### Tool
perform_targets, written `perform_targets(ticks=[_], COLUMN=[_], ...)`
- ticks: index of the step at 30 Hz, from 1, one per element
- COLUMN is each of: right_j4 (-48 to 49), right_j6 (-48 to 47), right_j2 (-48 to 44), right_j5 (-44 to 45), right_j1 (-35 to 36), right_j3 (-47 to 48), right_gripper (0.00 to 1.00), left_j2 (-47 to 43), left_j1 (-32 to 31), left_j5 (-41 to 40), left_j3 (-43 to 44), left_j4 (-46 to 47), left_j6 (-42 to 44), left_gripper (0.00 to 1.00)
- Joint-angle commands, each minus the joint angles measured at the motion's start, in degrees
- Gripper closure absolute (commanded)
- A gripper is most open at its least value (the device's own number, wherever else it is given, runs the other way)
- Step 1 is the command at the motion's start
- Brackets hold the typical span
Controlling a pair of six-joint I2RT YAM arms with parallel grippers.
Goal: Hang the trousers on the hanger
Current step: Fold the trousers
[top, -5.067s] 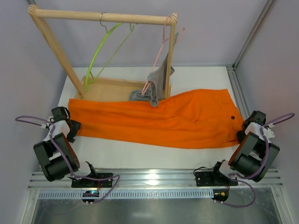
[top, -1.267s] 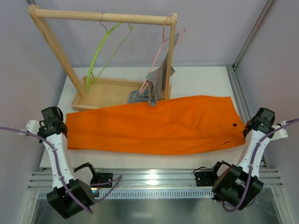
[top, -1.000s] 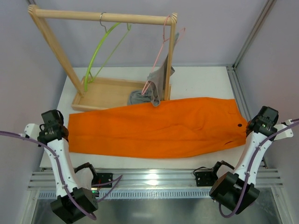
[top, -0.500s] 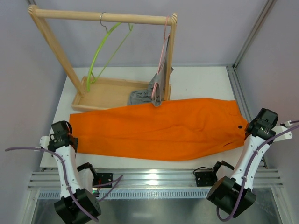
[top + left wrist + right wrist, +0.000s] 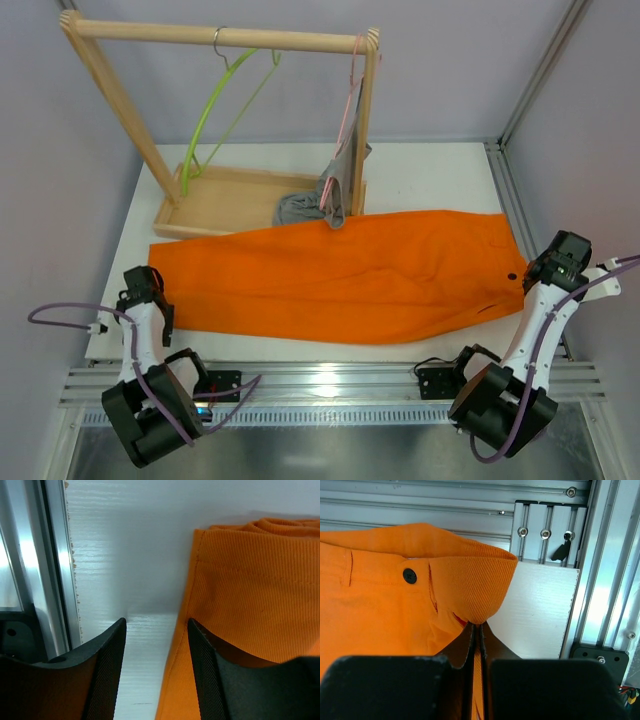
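Trousers (image 5: 340, 280) lie spread out, waist end raised — right end effector (image 5: 476, 630) pinches them, left end effector (image 5: 157, 625) parted.

In your right wrist view the trousers (image 5: 395, 605) run off the left edge. The fold caught by the right gripper (image 5: 476, 627) vanishes between its pressed-together jaws, so you cannot see how deep the cloth goes. From above, that gripper's own housing covers the jaws and the trousers' waist corner.

In your left wrist view the trousers leave the frame to the right and below. The left gripper (image 5: 156, 626) is cut off at the bottom edge, and you cannot tell whether its finger nearest the trousers touches the cloth.

At the trousers' far edge the grey garment (image 5: 305, 207) hides a bit of that edge.
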Motion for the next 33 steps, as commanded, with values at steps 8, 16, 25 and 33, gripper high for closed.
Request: perform_targets(ticks=[8,16,25,33], right_j4=[3.9,3.6,3.0,1.9], right_j6=[-0.1,-0.1,0.2,0.2], right_j2=[1.1,1.0,0.2,-0.2], right_j5=[1.1,2.0,2.5,2.5], right_j1=[-0.2,-0.2,-0.2,-0.2], right_j3=[0.5,0.7,0.8,2.1], right_gripper=[0.96,0.96,0.96,0.96], left_j2=[2.8,3.0,-1.0,3.5], left_j1=[0.2,0.3,0.3,0.2], left_j5=[-2.1,-1.5,-4.0,-0.4], left_j3=[-0.8,-1.3,-0.9,-0.3], left_j4=[11.7,12.9,12.8,12.5], left_j6=[2.8,4.4,6.4,5.2], left_gripper=[0.63,1.0,1.0,0.52])
